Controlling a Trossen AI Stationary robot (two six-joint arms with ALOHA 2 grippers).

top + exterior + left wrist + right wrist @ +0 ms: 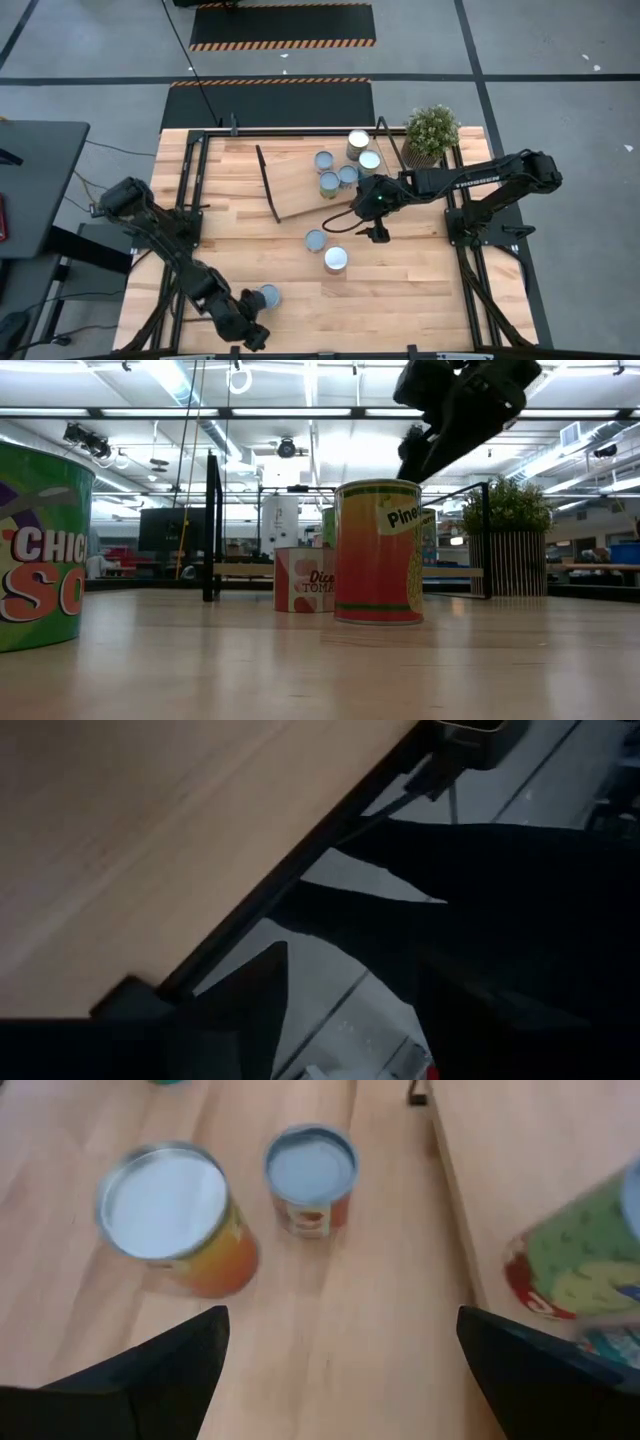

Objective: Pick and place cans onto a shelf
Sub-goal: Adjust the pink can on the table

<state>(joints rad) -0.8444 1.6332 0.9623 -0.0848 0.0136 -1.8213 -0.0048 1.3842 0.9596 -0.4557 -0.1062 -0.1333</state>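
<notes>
The right gripper (pixel 377 232) hangs empty above the tabletop (pixel 420 280), just off the shelf (pixel 300 185) edge; its fingers (pixel 150 1370) stand wide apart in the right wrist view. Five cans (pixel 345 160) already sit on the shelf board. Three remain on the table: the orange pineapple can (pixel 335 260), the small tomato can (pixel 315 240) beside it, and a third can (pixel 268 296) far off by the left arm. I judge the step in hand to be the approach for the next pick. The next move calls for lowering the spread fingers to straddle the tomato can without nudging its close neighbour. The left gripper (pixel 250 335) is at the table's near edge; I cannot tell its state.
</notes>
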